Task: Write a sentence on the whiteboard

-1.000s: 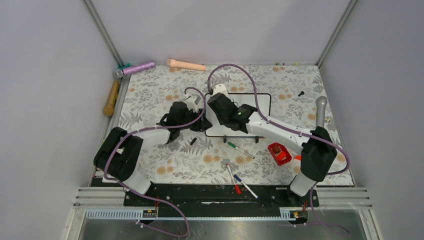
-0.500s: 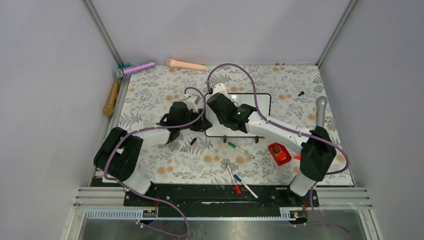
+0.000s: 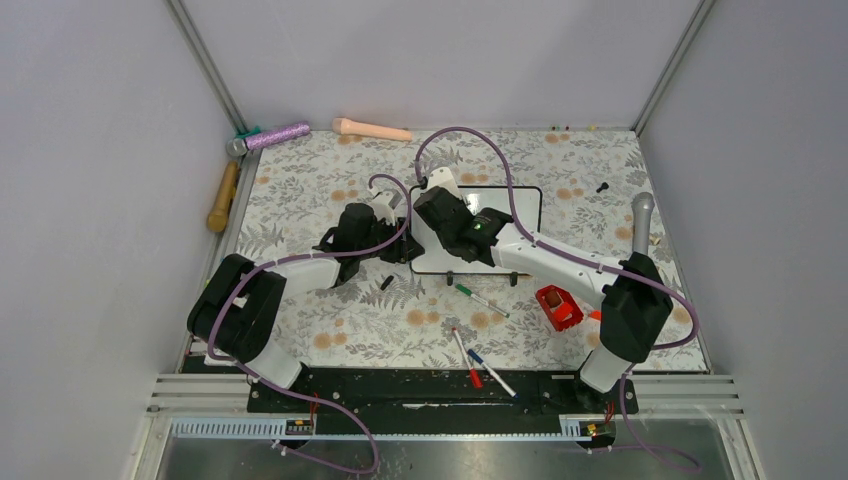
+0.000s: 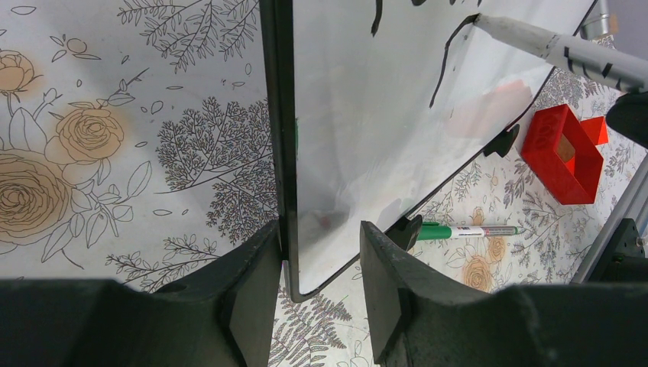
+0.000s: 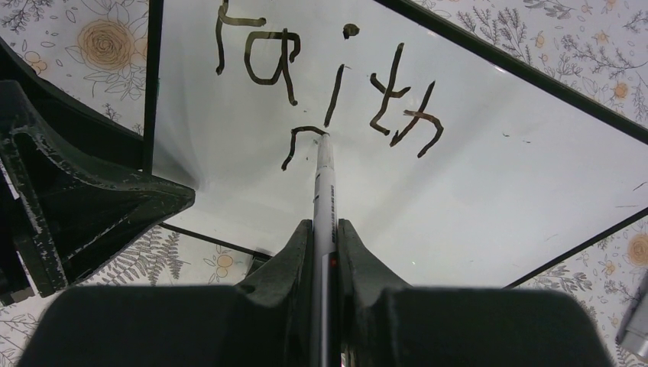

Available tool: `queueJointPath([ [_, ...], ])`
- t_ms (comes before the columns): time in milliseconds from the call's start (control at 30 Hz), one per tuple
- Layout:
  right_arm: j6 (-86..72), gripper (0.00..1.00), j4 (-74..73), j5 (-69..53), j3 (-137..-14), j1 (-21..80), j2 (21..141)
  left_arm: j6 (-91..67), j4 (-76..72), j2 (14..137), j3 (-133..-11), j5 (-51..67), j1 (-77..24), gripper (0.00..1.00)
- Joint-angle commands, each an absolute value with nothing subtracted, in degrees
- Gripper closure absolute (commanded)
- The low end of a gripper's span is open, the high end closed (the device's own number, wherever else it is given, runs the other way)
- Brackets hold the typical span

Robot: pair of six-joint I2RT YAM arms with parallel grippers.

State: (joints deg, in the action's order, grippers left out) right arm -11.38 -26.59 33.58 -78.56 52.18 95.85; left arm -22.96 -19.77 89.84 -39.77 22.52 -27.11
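The whiteboard [image 3: 525, 215] lies mid-table; it also shows in the left wrist view [image 4: 359, 115] and the right wrist view [image 5: 497, 199]. The sentence [image 5: 336, 84] reads "faith" in black, with a short curved stroke begun below it. My right gripper [image 5: 325, 229] is shut on a grey marker [image 5: 325, 183] whose tip touches the board at the end of that stroke. My left gripper [image 4: 321, 245] is open and straddles the board's near left corner, its left finger against the black frame. In the top view the left gripper [image 3: 405, 245] and the right gripper [image 3: 440, 212] meet at the board's left side.
A green-capped pen [image 3: 480, 298] lies in front of the board, and two more pens [image 3: 478, 365] lie nearer the arm bases. A red box [image 3: 558, 306] sits right of them. A wooden tool [image 3: 222, 196], a purple handle [image 3: 275, 134] and a pink handle [image 3: 370, 128] lie at the back left.
My right gripper has crept slightly with the marker on the board. The left arm and the board have not moved.
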Motion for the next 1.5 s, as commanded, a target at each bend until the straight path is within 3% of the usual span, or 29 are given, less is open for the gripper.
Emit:
queueJointPath([
  [0, -11.92, 1.00, -28.06, 35.54, -78.61, 52.47, 94.50, -23.09, -22.32, 88.94, -41.39, 24.14, -27.12, 0.59],
  [667, -14.95, 1.00, -28.80, 30.14, -74.96, 52.47, 92.71, -23.03, -22.32, 88.98, -41.44, 24.21, -27.16, 0.62],
  [1067, -14.67, 1.00, -26.42, 30.28, -72.68, 52.47, 85.72, -22.94, -22.30, 88.83, -41.44, 24.10, -27.11, 0.62],
  [1467, -14.27, 1.00, -27.37, 31.56, -75.40, 52.49, 90.18, -22.85, -22.15, 88.44, -41.32, 24.05, -27.13, 0.63],
])
